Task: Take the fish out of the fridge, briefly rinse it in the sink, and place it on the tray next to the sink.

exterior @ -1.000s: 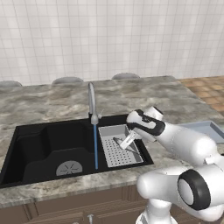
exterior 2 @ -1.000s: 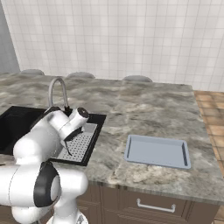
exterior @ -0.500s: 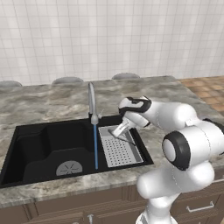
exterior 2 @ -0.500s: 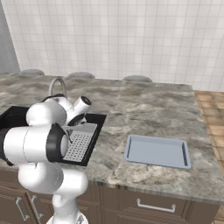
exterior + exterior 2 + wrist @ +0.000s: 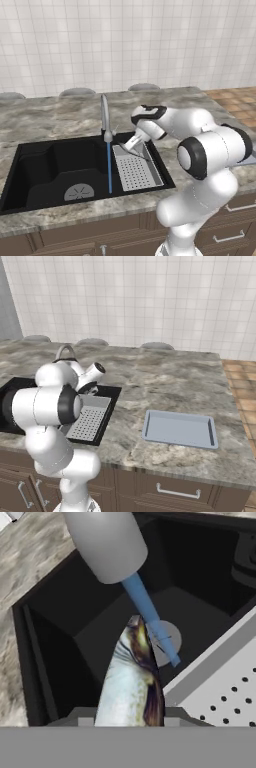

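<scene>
Fish [image 5: 131, 682] is sitting in the closed gripper [image 5: 126, 146], which is holding it by the body while the head is pointing out toward the sink [image 5: 55, 165]; in the hand view it looks silver and brown. The gripper is hanging over the sink, just beside the faucet [image 5: 105, 117], and a thin blue stream of water [image 5: 149, 619] is running from the spout down toward the round drain [image 5: 79, 192]. In the hand view the tip of the fish is reaching the stream or is just in front of it; I cannot tell which. The grey strainer basket [image 5: 136, 169] is lying in the sink on the side of the faucet where the arm is. For a good rinse, I think the fish should be passing through the water shortly, with the grip staying firm. The tray [image 5: 180, 428] is waiting on the counter [image 5: 165, 381], well apart from the faucet, past the basket.
</scene>
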